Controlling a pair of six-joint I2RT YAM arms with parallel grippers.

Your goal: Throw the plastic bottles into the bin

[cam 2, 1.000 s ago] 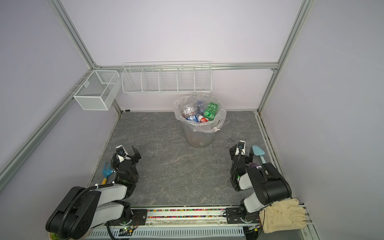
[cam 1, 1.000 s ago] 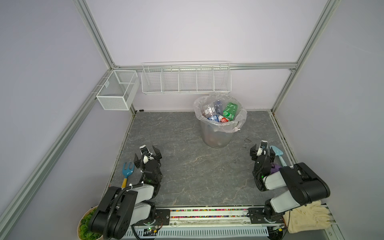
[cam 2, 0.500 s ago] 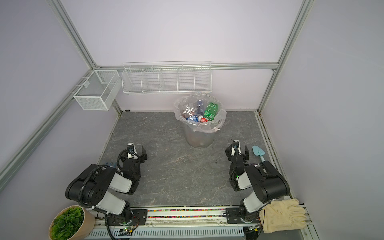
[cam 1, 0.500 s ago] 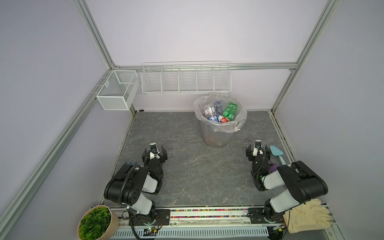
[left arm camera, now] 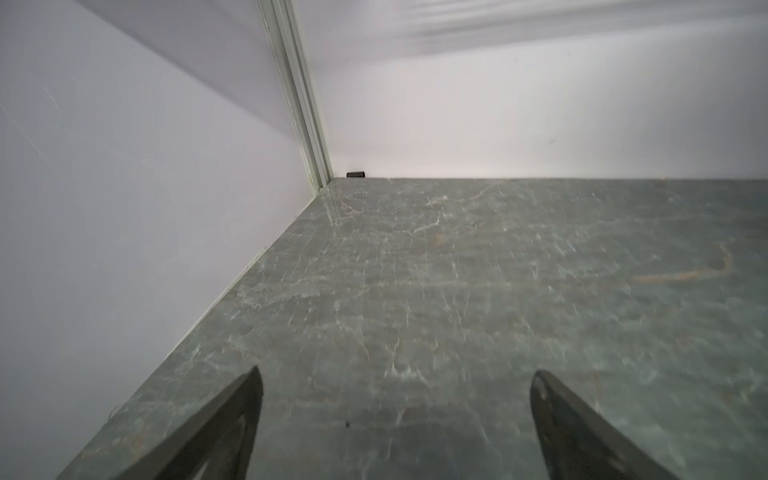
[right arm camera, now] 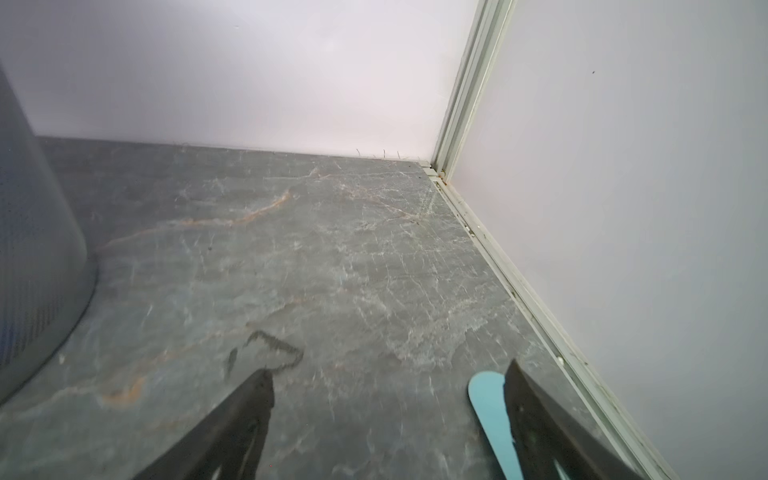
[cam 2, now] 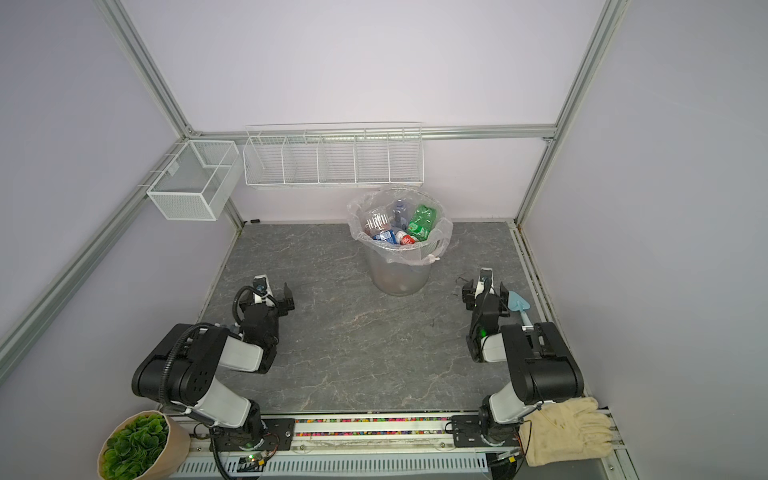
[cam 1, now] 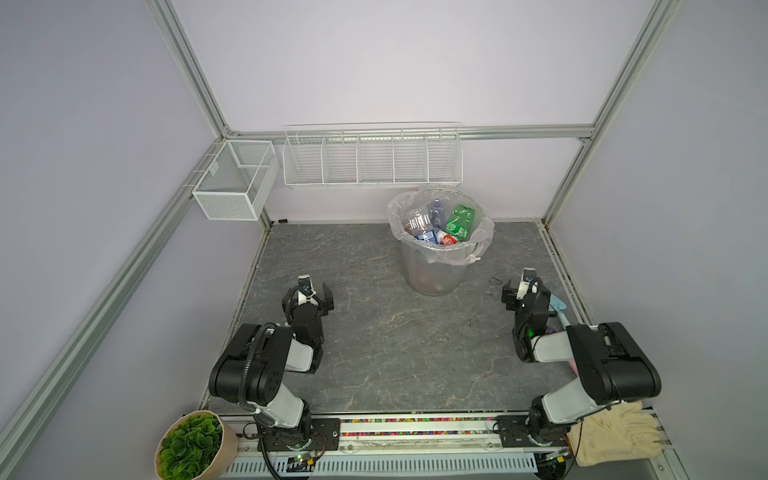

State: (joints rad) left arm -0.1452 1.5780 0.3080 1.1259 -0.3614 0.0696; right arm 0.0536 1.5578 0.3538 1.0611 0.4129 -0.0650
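Both top views show the plastic bottles (cam 1: 439, 226) inside the bin (cam 1: 432, 274); wrist views show the left end effector (left arm camera: 397, 419) and right end effector (right arm camera: 388, 415) spread, empty.

Plastic bottles (cam 1: 440, 224) — inside bin (cam 1: 432, 274)

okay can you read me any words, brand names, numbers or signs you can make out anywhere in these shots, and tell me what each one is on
None can be read.
Bottles in the bin: blue, red and green labels carry print, too small and blurred to read in both top views.
Small tag on the mesh basket: blank or too small to tell.
Both wrist views: floor and walls, plus the bin's side and a light-blue trowel tip in the right one, no text.
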